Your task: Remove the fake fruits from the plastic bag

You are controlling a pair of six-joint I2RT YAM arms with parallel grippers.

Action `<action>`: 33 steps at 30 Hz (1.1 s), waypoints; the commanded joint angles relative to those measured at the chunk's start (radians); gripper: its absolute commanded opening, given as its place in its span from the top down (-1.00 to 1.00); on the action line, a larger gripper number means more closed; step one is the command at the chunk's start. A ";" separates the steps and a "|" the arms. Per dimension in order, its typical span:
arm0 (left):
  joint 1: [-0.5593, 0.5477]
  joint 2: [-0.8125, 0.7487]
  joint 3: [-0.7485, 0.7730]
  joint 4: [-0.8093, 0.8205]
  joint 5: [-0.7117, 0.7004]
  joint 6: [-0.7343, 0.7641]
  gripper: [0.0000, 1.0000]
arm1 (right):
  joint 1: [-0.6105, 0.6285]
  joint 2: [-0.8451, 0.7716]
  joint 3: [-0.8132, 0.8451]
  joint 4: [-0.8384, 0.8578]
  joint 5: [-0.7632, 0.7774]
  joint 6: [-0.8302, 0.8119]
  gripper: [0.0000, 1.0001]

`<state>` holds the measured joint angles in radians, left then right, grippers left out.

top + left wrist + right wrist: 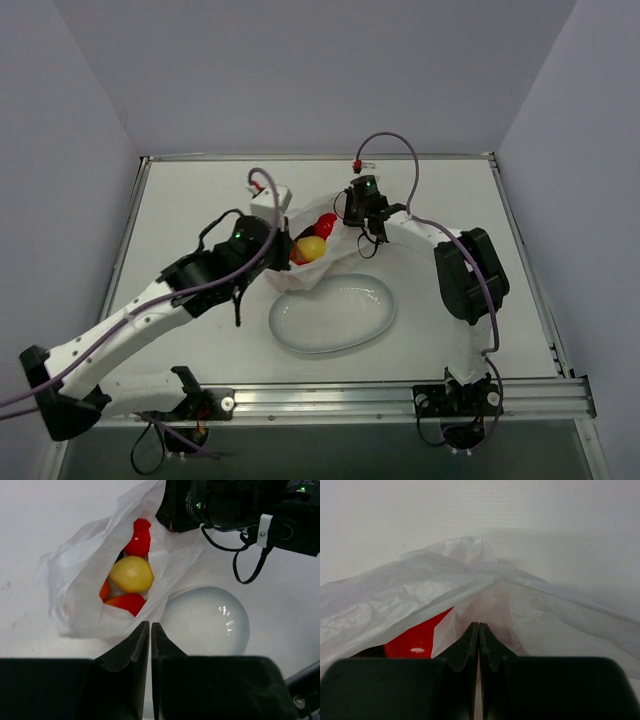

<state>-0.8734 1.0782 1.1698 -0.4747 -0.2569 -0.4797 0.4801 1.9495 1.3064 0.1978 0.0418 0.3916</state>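
My right hand (479,625) pinches the plastic bag (75,575); my left hand (150,625) is closed at its edge. Film hides most of the fake fruits (131,574).

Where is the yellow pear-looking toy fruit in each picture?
Top external: the glossy yellow plastic fruit is mid-picture, in the mouth of the crinkled white plastic bag.
Left wrist: left of centre, inside the bag opening.
Right wrist: not in view; only a red fruit shows.
Shared landmark: the bag, in all three.
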 commanded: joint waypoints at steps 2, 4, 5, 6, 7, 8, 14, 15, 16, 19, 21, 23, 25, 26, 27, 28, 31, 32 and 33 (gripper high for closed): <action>-0.015 0.240 0.129 -0.010 -0.128 0.136 0.56 | 0.006 -0.086 -0.018 0.003 0.018 -0.008 1.00; 0.014 0.308 0.178 -0.005 -0.130 0.171 0.29 | 0.008 -0.093 -0.025 0.003 0.017 -0.011 1.00; 0.043 0.368 0.192 -0.001 -0.122 0.182 0.21 | 0.008 -0.099 -0.030 0.003 0.015 -0.013 1.00; 0.057 0.393 0.205 0.002 -0.110 0.208 0.18 | 0.006 -0.106 -0.039 0.003 0.015 -0.016 1.00; 0.069 0.416 0.229 0.005 -0.099 0.223 0.18 | 0.008 -0.109 -0.044 0.002 0.012 -0.017 1.00; 0.082 0.460 0.241 0.011 -0.102 0.239 0.17 | 0.008 -0.118 -0.047 0.003 0.010 -0.019 1.00; 0.152 0.613 0.367 -0.021 -0.077 0.345 -0.17 | 0.008 -0.133 -0.061 0.005 -0.014 -0.022 1.00; 0.157 0.627 0.375 -0.019 -0.087 0.371 -0.25 | 0.009 -0.135 -0.059 0.005 -0.016 -0.023 1.00; 0.159 0.640 0.383 -0.019 -0.093 0.386 -0.29 | 0.009 -0.133 -0.062 0.005 -0.019 -0.028 1.00; 0.160 0.690 0.406 -0.019 -0.117 0.441 -0.47 | 0.008 -0.135 -0.064 0.000 -0.022 -0.034 1.00; 0.163 0.709 0.403 -0.004 -0.130 0.476 -0.53 | 0.008 -0.135 -0.068 0.000 -0.019 -0.037 1.00; 0.177 0.735 0.403 0.001 -0.140 0.483 -0.55 | 0.006 -0.135 -0.079 -0.001 -0.019 -0.039 1.00; 0.195 0.756 0.401 0.005 -0.150 0.518 -0.56 | 0.005 -0.135 -0.084 0.000 -0.020 -0.045 1.00; 0.201 0.761 0.396 0.017 -0.153 0.520 -0.55 | 0.005 -0.135 -0.090 -0.003 -0.019 -0.048 1.00; 0.211 0.766 0.390 0.025 -0.150 0.520 -0.51 | 0.005 -0.136 -0.093 -0.004 -0.013 -0.049 1.00; 0.224 0.770 0.384 0.042 -0.150 0.520 -0.40 | 0.006 -0.142 -0.098 -0.006 -0.007 -0.051 1.00; 0.246 0.779 0.373 0.071 -0.154 0.515 0.90 | 0.002 -0.171 -0.136 -0.009 0.030 -0.051 1.00; 0.251 0.778 0.370 0.082 -0.153 0.501 0.95 | 0.002 -0.179 -0.162 -0.009 0.038 -0.048 1.00; 0.255 0.767 0.358 0.091 -0.145 0.494 0.95 | 0.000 -0.199 -0.176 -0.009 0.053 -0.045 1.00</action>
<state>-0.6384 1.8835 1.5238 -0.4355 -0.3790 0.0170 0.4805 1.8435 1.1622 0.1982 0.0410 0.3576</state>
